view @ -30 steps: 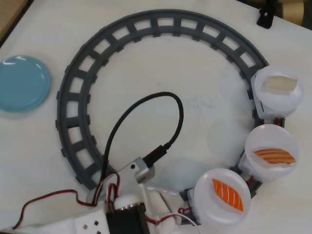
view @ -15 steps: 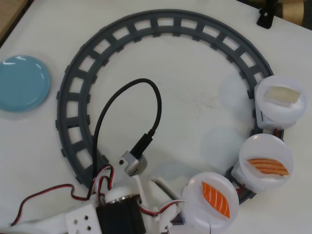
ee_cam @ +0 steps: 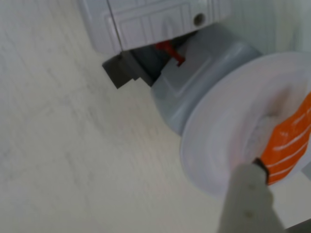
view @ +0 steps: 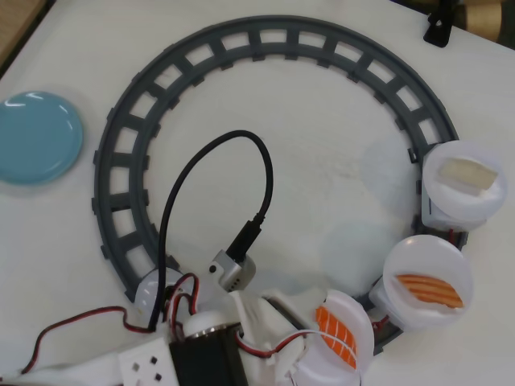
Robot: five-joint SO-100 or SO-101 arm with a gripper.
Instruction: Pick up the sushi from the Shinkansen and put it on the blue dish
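The sushi, deep orange with white stripes, lies on a round white plate on the Shinkansen's car at the bottom of the grey ring track. In the wrist view the sushi sits at the right edge on that plate, with the white train body behind. My gripper is just left of the plate, open. One finger reaches up to the sushi's near end; the other is out of view. The blue dish lies empty at the far left.
Two more car plates stand on the right of the track, one with a paler orange piece, one with a cream-white piece. A black cable loops over the ring's middle. My arm covers the track's bottom.
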